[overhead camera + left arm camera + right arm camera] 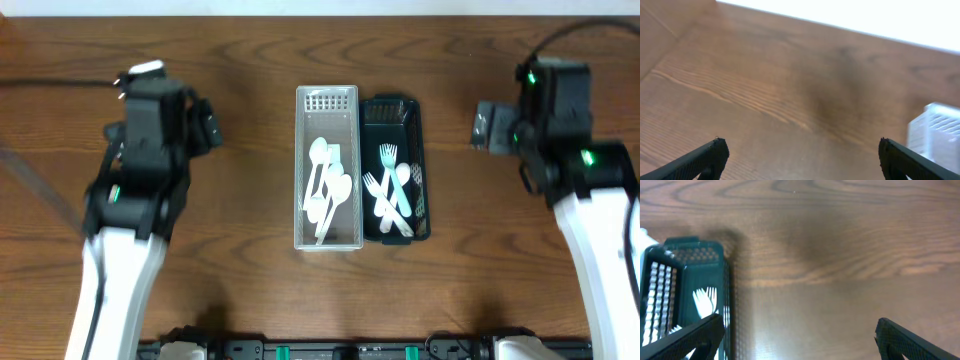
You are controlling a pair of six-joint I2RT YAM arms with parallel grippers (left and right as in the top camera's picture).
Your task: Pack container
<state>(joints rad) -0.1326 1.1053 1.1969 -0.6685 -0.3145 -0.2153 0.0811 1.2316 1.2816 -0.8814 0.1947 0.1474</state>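
A white slotted container [327, 100] stands at the table's centre and holds several white spoons [328, 185]. Touching its right side, a dark green container [392, 108] holds several white forks [392, 190]. My left gripper [205, 125] is open and empty, over bare wood left of the white container, whose corner shows in the left wrist view [940, 135]. My right gripper [487, 128] is open and empty, over bare wood right of the green container, which shows in the right wrist view [695, 250] with a fork [705, 300] inside.
The wooden table [250, 70] runs to a black rail at the front edge [350, 350]. Black cables trail at the far left [50, 82] and far right [580, 30].
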